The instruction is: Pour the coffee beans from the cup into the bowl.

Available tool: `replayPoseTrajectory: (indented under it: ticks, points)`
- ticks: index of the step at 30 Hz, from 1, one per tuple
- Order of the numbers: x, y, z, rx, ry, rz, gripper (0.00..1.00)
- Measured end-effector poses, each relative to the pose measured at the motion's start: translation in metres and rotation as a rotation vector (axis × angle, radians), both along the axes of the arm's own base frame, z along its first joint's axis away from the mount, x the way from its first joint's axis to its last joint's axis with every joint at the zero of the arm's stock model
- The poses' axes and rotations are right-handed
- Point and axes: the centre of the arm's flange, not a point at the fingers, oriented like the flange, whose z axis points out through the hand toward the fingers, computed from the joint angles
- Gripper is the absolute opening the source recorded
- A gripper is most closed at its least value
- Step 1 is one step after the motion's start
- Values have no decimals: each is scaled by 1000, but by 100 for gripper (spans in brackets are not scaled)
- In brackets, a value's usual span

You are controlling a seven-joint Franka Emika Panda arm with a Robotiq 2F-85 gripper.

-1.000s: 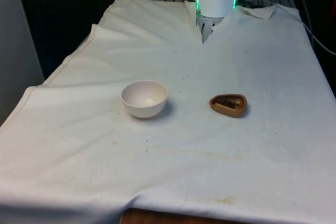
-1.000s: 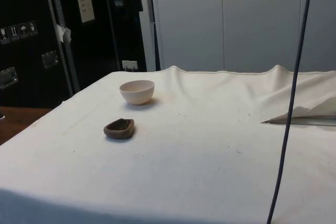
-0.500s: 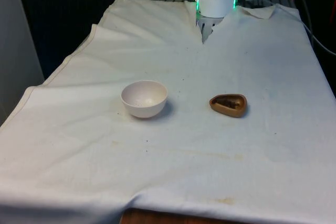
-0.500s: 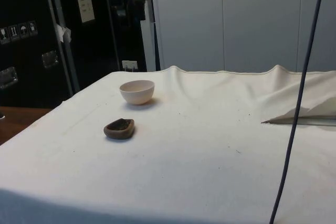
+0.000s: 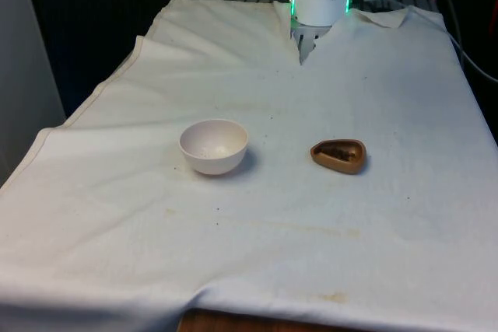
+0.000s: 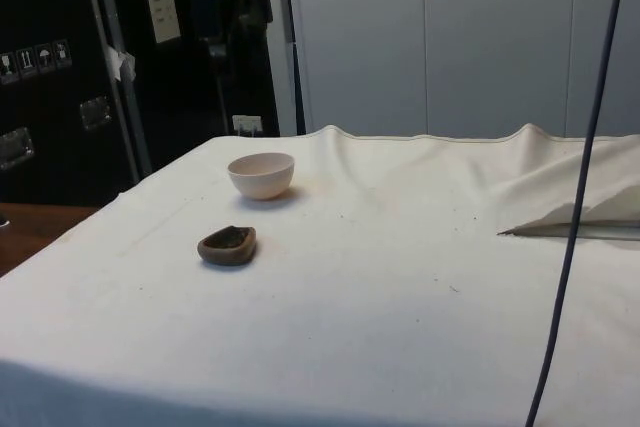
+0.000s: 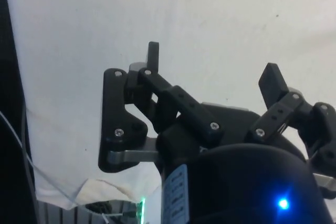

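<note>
Nothing on the cloth has shifted. At centre of the front view sit the bowl (image 5: pixel 214 145) and, apart, the brown cup (image 5: pixel 339 155) of beans. Overhead, the gripper (image 7: pixel 210 72) hangs spread and empty, ready to descend.

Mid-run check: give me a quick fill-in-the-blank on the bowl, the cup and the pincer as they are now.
1. The white bowl holds ____ coffee beans.
2. In the front view, the brown cup sits to the bowl's ____.
3. The pincer has its fingers ____, with nothing between them.
4. The cup rests on the white ____.

Missing words: no; right; open; cloth
</note>
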Motion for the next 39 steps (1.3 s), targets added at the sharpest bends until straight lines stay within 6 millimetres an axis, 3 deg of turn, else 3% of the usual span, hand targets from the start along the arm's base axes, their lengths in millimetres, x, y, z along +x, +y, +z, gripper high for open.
replayPoseTrajectory:
  ticks: [6,17,39]
  points:
    - [1,6,-8,5,-21,1,100]
    - [-8,-2,-32,5,-57,32,100]
    - [6,24,-88,27,-112,88,100]
